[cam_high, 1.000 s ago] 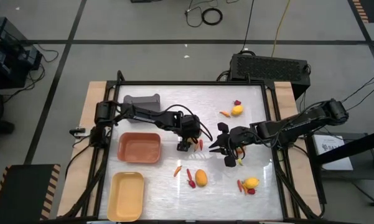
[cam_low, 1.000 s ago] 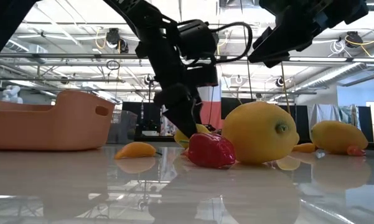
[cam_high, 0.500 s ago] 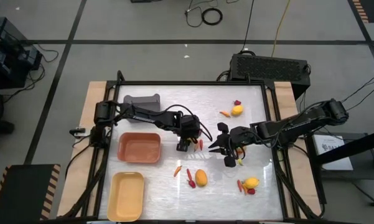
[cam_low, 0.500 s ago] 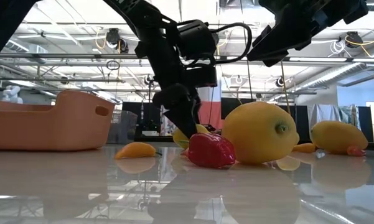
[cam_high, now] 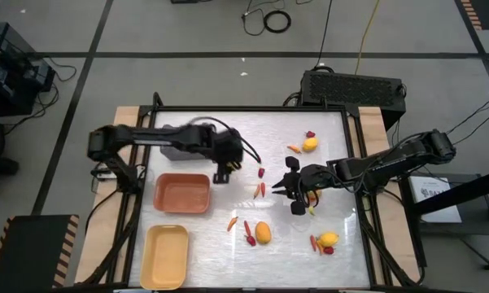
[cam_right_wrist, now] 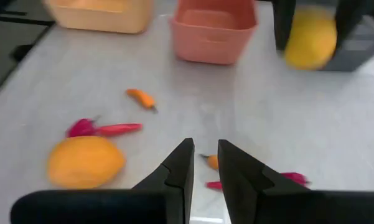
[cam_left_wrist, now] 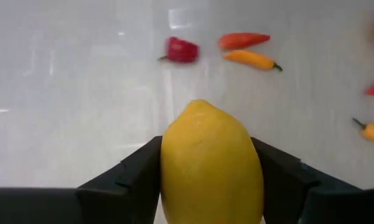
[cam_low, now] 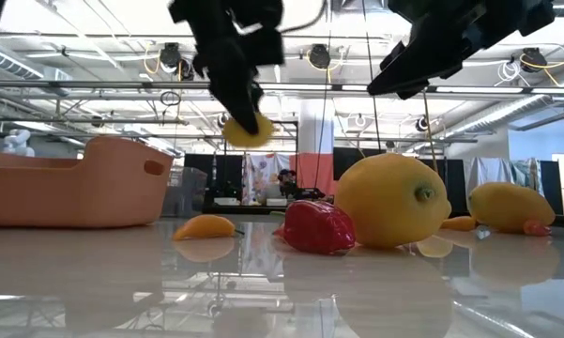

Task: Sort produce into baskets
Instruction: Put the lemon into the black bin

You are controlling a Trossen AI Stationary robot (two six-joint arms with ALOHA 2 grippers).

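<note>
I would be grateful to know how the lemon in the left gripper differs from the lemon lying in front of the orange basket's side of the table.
The held lemon is clamped between the left gripper fingers, above the table; the lying lemon rests on the table, ungripped. A red piece lies beside the lying one; nothing touches the held one but fingers. Both are yellow and roundish.

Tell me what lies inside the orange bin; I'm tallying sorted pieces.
The orange rounded plastic bin shows only its bare floor in the high view, no produce inside. Nothing covers its interior there; the low view shows just its outer wall.
</note>
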